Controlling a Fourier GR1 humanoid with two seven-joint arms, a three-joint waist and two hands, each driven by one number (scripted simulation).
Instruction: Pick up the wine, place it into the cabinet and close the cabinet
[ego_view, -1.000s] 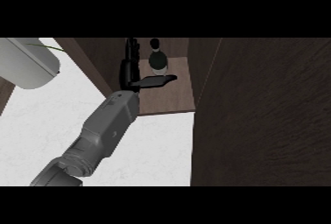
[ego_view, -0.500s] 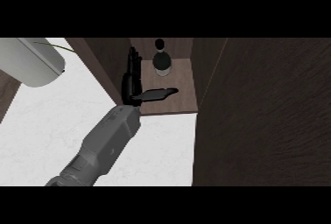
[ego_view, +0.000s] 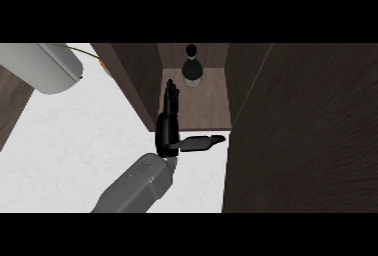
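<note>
"Where is the wine (ego_view: 192, 70)?"

"It stands at the back of the cabinet (ego_view: 199, 107) shelf. Your hand (ego_view: 168, 122) is open and holds nothing. The bottle looks heavy, slippery and easy to break, so grab its wide body."

Light is even and soft, with no clear source. The white counter (ego_view: 66, 145) is the brightest area, faintly mottled, without glare. The dark wood cabinet (ego_view: 310, 130) takes little light, but its inside is lighter, so the bottle (ego_view: 192, 70) at the back stands out clearly. The black hand (ego_view: 168, 127) shows little surface detail against the wood. Edges look soft throughout; no bending at the borders
</note>
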